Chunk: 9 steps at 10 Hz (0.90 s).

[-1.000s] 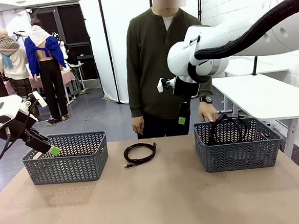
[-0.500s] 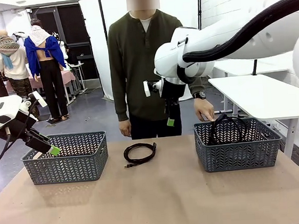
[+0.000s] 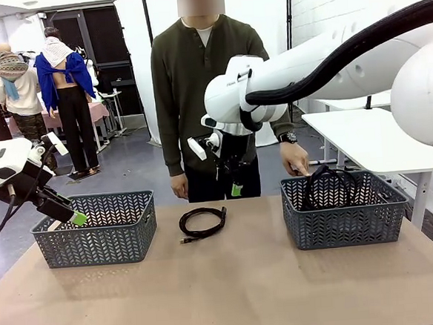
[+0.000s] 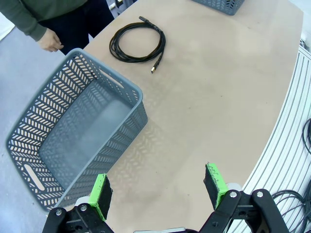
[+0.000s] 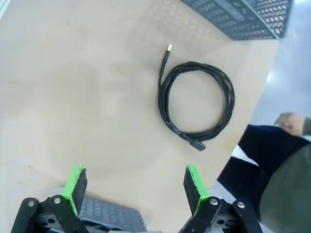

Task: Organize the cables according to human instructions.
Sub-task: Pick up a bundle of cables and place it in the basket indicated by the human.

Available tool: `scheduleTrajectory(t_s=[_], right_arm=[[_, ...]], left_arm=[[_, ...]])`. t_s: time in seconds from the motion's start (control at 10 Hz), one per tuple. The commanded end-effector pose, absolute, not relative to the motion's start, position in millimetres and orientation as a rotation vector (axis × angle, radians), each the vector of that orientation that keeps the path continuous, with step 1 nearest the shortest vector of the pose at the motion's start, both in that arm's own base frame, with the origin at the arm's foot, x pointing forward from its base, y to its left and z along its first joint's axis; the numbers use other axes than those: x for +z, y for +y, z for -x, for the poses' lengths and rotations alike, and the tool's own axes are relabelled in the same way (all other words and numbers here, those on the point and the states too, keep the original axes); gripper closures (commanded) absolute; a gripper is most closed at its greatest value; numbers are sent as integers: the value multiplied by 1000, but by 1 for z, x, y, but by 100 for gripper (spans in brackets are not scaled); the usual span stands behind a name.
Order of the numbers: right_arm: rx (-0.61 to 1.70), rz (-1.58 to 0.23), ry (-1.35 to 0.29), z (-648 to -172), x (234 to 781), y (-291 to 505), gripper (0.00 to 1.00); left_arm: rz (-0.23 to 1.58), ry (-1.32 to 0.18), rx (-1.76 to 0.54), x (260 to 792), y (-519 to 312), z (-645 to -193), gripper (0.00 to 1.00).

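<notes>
A coiled black cable (image 3: 202,224) lies flat on the table (image 3: 233,295) between the two grey baskets, its gold-tipped plug pointing toward the robot's side. The right gripper (image 3: 229,187) hangs above and to the right of it, jaws wide and empty, so the coil lies below and to the left (its ring sits ahead of the fingers in the wrist view). The left gripper (image 3: 70,216), also spread wide, hovers by the left basket (image 3: 95,230), farther off. More cables (image 3: 329,184) rest in the right basket (image 3: 344,213) by the person's hand (image 3: 298,159).
</notes>
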State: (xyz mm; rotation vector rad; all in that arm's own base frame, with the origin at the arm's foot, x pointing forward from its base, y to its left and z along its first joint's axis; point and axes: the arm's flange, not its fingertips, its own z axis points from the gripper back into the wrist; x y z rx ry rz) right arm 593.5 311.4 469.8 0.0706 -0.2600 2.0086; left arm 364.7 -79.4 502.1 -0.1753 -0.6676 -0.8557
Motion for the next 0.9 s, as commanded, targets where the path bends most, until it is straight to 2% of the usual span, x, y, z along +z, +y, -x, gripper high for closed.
scheduleTrajectory(t_s=[0.0,0.8], right_arm=[[2085,-33,-230,-603,465,314,0],[2040,-58,-240,-595,465,315,0]], left_arm=[[189,-674,-855,501,-78,-366,0],[189,-674,-855,501,-78,-366,0]])
